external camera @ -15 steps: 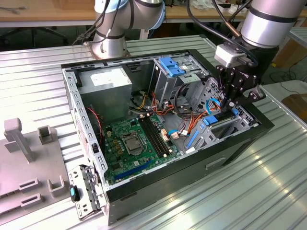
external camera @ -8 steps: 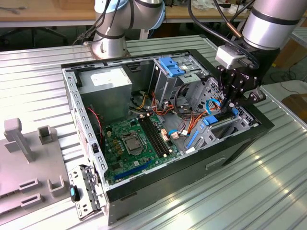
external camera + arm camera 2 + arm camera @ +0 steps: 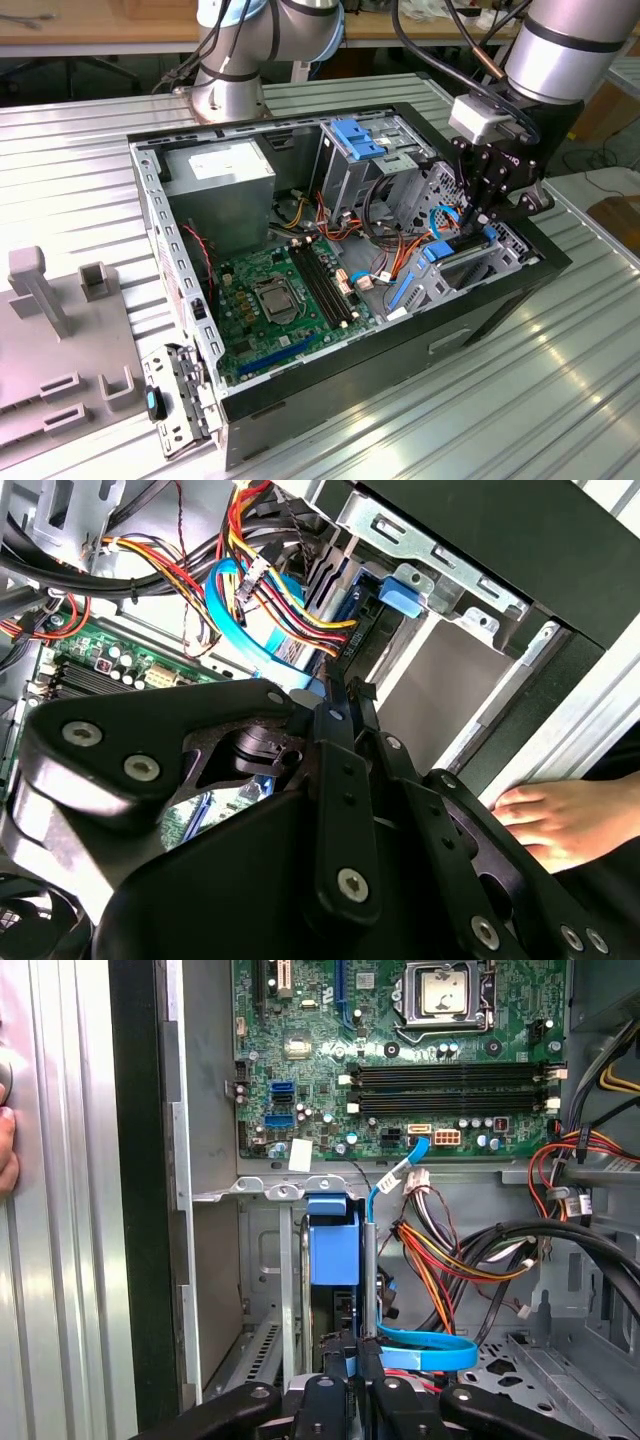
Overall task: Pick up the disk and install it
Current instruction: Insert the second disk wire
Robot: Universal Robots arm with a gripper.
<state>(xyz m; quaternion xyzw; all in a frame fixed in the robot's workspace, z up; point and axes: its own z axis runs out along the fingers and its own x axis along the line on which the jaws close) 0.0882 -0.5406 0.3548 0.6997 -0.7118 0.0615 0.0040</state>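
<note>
The disk (image 3: 333,1245), dark grey in a bright blue carrier, stands on edge in the drive bay at the corner of the open computer case (image 3: 180,290) toward the exterior view's right. Its blue frame (image 3: 436,252) shows just below my gripper (image 3: 468,222), which reaches down into that bay. In both wrist views the black fingers (image 3: 335,1360) are drawn together on the carrier's near edge; the gripper (image 3: 338,692) is shut on it. The carrier's blue tab (image 3: 400,592) sits against the bay's metal bracket. The lower part of the disk is hidden by the bay.
Bundled coloured wires (image 3: 440,1260) and a flat blue cable (image 3: 430,1350) lie right beside the bay. The motherboard (image 3: 270,300), the power supply (image 3: 215,175) and another blue carrier (image 3: 355,135) fill the case. A person's hand (image 3: 560,820) rests outside the case wall. Grey fixtures (image 3: 60,330) stand toward the exterior view's left.
</note>
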